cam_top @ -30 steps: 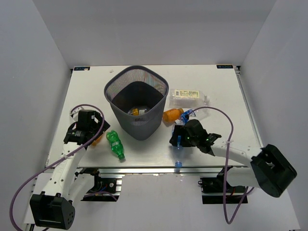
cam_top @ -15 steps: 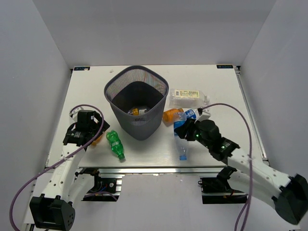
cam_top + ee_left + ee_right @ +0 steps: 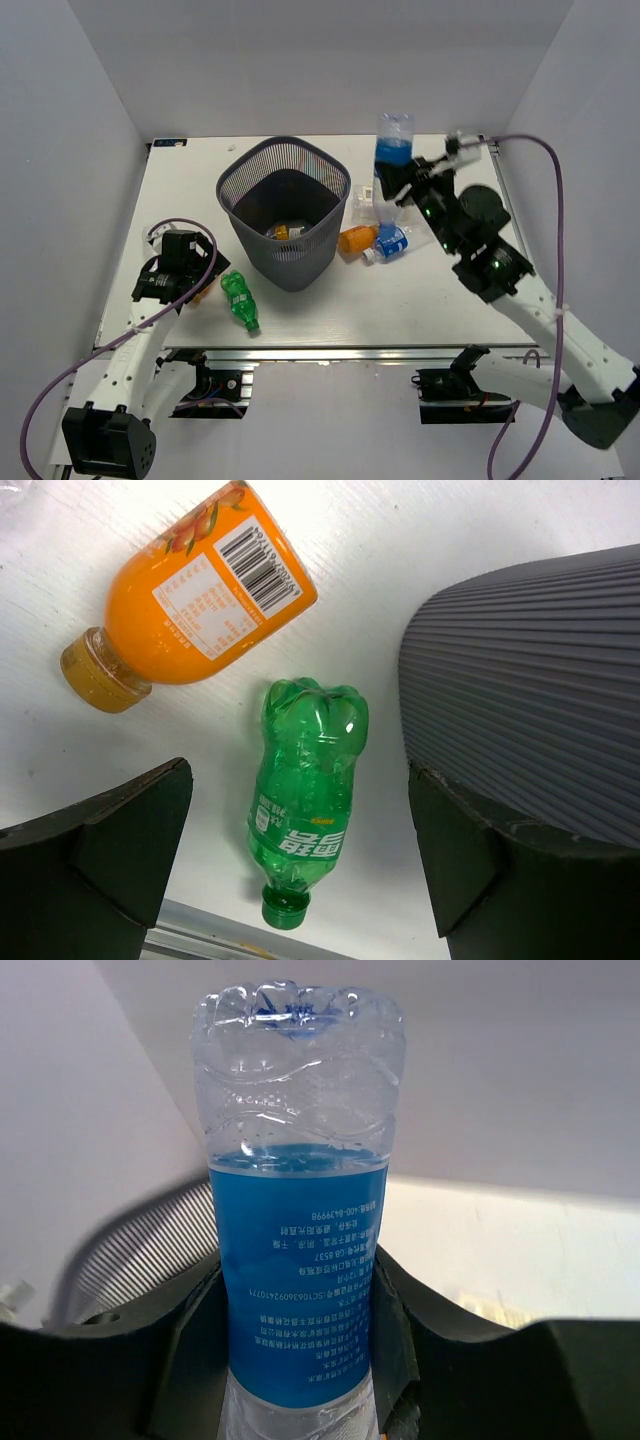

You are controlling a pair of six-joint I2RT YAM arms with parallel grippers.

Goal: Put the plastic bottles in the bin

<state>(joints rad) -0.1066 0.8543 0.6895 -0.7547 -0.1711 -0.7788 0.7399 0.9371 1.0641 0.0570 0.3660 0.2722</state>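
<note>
Not far along, I'd say. Down in the bin [image 3: 247, 178] I can see one orange bottle [image 3: 280, 232] with something pale beside it that I can't make out; that looks like all that is done.

The right hand [image 3: 298, 1345] is clamped round the blue-labelled bottle [image 3: 393, 148], base up and held high. In the overhead view it shows off to the right of the bin's rim, so it is not yet over the opening. That one looks next to go in.

Six more lie on the worktop [image 3: 450, 300]. A second blue-labelled bottle [image 3: 390, 243] and an orange one [image 3: 357, 239] lie just beside the bin on its right. The white-labelled bottle [image 3: 372, 194] lies farther back, partly hidden by the arm.

On the left, the green bottle [image 3: 238, 298] lies close to the bin, cap toward the near edge. Another orange bottle [image 3: 200, 590] lies just beside it. The left hand [image 3: 297, 778] hangs above them with its fingers spread wide, gripping nothing.
</note>
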